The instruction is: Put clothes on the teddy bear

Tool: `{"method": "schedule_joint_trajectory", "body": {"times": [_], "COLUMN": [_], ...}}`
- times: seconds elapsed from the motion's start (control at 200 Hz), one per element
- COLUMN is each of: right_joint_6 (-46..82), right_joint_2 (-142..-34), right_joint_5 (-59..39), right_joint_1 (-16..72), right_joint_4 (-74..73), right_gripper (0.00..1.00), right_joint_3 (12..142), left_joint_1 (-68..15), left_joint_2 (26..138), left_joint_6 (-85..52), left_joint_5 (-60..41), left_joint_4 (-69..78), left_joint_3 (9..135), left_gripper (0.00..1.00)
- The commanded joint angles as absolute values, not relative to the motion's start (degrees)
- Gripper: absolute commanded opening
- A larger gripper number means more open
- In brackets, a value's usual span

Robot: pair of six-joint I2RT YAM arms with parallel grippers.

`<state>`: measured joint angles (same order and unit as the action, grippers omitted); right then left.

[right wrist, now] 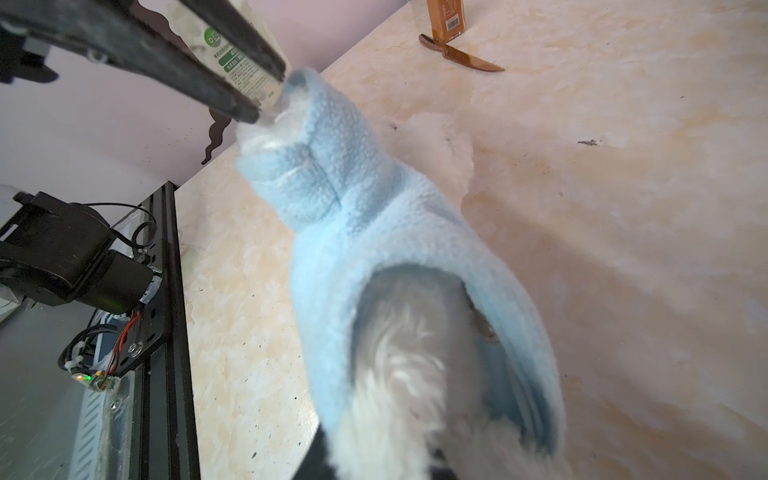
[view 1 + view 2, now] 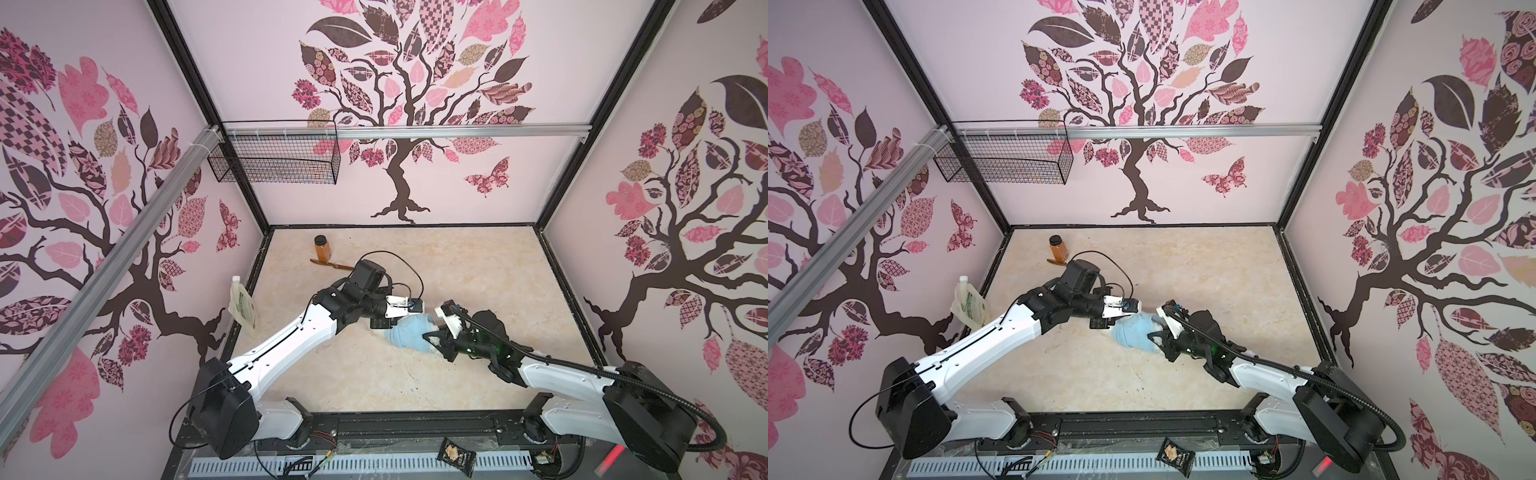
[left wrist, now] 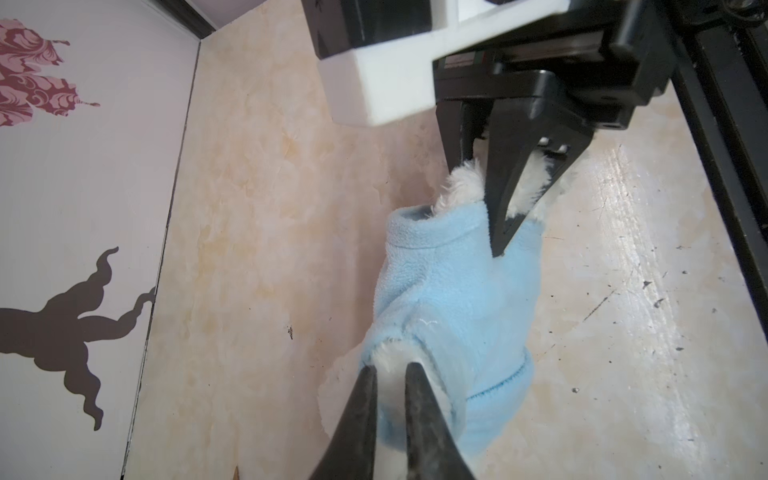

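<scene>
The teddy bear [image 3: 461, 187] lies mid-table, white and fluffy, almost wholly inside a light blue shirt [image 2: 409, 334]. In both top views only tufts of its fur [image 2: 1156, 338] show. My left gripper [image 3: 391, 370] is closing on white fur poking out of a sleeve opening, at the shirt's left end [image 2: 382, 326]. My right gripper [image 2: 432, 337] is shut on the bear's fur at the opposite end, where the shirt's wide opening [image 1: 511, 353] rings the fur [image 1: 415, 353]. The right wrist view shows the left fingertips [image 1: 249, 112] at the sleeve's tip. The bear's face is hidden.
An amber jar [image 2: 322, 246] and a wooden knife [image 2: 332, 264] lie at the back left. A white pouch [image 2: 242, 305] leans on the left wall. A wire basket [image 2: 274, 158] hangs from the rear rail. A dark snack packet [image 2: 457, 455] rests on the front frame.
</scene>
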<state>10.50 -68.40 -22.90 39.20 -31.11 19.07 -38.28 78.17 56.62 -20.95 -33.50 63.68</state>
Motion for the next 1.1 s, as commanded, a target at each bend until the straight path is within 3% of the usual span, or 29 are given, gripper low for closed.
{"method": "schedule_joint_trajectory", "body": {"times": [0.0,0.48,0.805,1.095], "right_joint_6": [10.68,10.81,10.9,11.37], "right_joint_2": [-68.73,-68.29,-68.2,-68.55], "right_joint_5": [-24.35,-24.34,-24.04,-24.35], "right_joint_1": [39.33,39.29,39.32,39.29], "right_joint_4": [-34.04,-34.16,-34.45,-35.23], "right_gripper": [0.0,0.0,0.0,0.0], "right_joint_3": [19.35,19.09,18.93,19.12], "left_joint_1": [-38.41,-38.41,-38.41,-38.48], "left_joint_2": [79.62,83.76,87.6,91.61], "left_joint_6": [59.21,62.81,63.48,62.83], "left_joint_5": [-20.67,-15.93,-19.5,-16.79], "left_joint_4": [-36.62,-41.41,-47.93,-47.79], "left_joint_3": [66.87,69.18,70.94,67.99], "left_gripper": [0.18,0.21,0.28,0.29]}}
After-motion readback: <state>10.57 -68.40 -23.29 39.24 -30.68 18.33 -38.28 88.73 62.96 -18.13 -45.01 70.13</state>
